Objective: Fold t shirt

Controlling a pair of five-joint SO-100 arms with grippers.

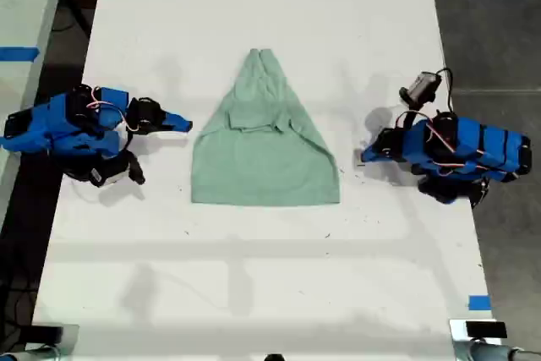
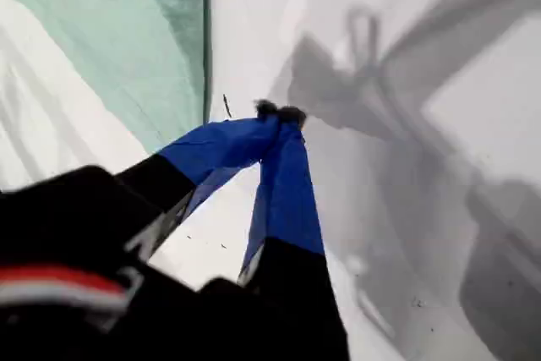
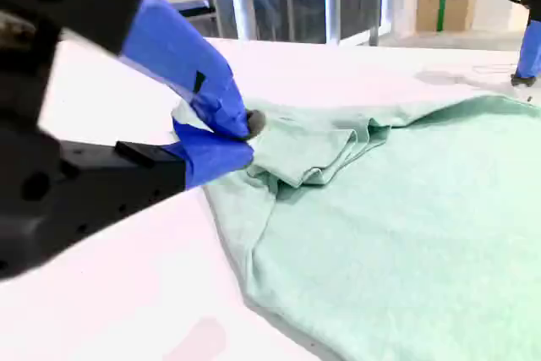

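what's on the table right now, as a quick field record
garment: pale mint-green cloth t shirt, lying flat, sleeves folded inward
surface: white table
my first gripper: jaws shut, empty, over bare table beside the shirt's edge
my second gripper: jaws shut, by the folded sleeve; contact unclear

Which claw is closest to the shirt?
My second gripper, on the exterior view's left, sits right beside the t shirt's edge; my first gripper leaves a wider gap.
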